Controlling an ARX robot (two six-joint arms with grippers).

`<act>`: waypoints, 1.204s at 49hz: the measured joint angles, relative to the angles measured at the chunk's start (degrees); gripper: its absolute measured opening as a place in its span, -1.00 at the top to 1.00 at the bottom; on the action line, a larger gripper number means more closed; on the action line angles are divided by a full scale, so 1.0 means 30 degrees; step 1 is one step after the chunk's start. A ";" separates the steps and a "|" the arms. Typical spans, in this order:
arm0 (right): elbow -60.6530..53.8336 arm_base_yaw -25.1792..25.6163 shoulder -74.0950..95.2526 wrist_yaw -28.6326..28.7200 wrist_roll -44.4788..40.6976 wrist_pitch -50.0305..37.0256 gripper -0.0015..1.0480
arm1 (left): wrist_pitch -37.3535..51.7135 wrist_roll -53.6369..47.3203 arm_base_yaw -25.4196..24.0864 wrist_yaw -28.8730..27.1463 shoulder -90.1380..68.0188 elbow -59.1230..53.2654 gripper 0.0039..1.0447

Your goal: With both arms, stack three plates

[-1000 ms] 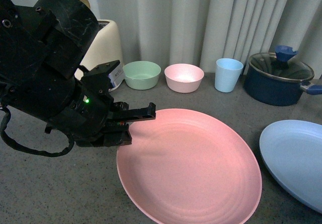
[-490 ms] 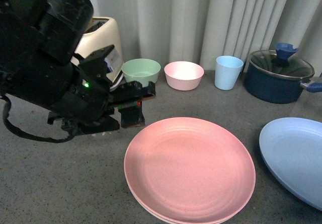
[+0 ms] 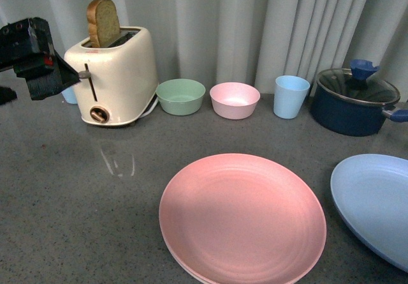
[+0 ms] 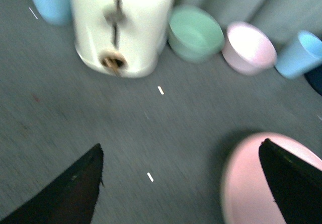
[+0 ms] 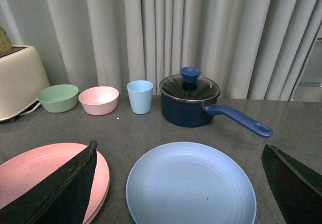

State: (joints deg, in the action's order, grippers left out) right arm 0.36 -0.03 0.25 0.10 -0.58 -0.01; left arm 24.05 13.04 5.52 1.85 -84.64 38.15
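The pink plate lies flat at the front centre of the grey counter. A thin pale rim shows under its front left edge, so it rests on a second plate. The light blue plate lies alone to its right, a small gap apart. My left gripper hovers at the far left beside the toaster. It is open and empty, with bare counter between its fingers and the pink plate under one finger. My right gripper is open above the blue plate.
A cream toaster holding a bread slice stands at the back left. A green bowl, a pink bowl, a blue cup and a lidded dark blue pot line the curtain. The pot's handle points to the right.
My left arm has let go of the pink plate and pulled back up and to the far left, uncovering the toaster. The pink plate, tilted a second ago, now lies flat.
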 joint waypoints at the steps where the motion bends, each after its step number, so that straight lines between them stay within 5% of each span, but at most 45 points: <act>1: 0.0000 0.0000 0.0000 -0.0015 0.0007 0.0000 -0.85 | 0.1829 -0.0736 0.0066 -0.0809 -0.0124 -0.0619 -0.67; 9: 0.0000 0.0000 0.0000 -0.0029 0.0007 0.0000 -0.85 | 1.0535 -0.3330 -0.0131 -0.2127 0.0750 -0.4699 -0.16; 27: 0.0000 0.0000 0.0000 -0.0007 0.0000 0.0000 -0.85 | 1.0790 -0.4058 -0.1508 -0.0670 0.5180 -0.8685 0.95; 39: 0.0000 0.0000 -0.0007 -0.0007 0.0000 0.0000 -0.85 | 1.0681 -0.4204 -0.1821 -0.0619 0.7665 -1.1052 0.94; 59: 0.0000 0.0000 0.0000 -0.0007 0.0000 0.0000 -0.85 | 0.5792 -0.4211 -0.1821 -0.0612 1.3865 -1.2152 0.94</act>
State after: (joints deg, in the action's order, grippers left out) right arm 0.36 -0.03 0.25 0.08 -0.58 -0.01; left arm 41.43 0.40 0.05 0.01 -43.05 1.69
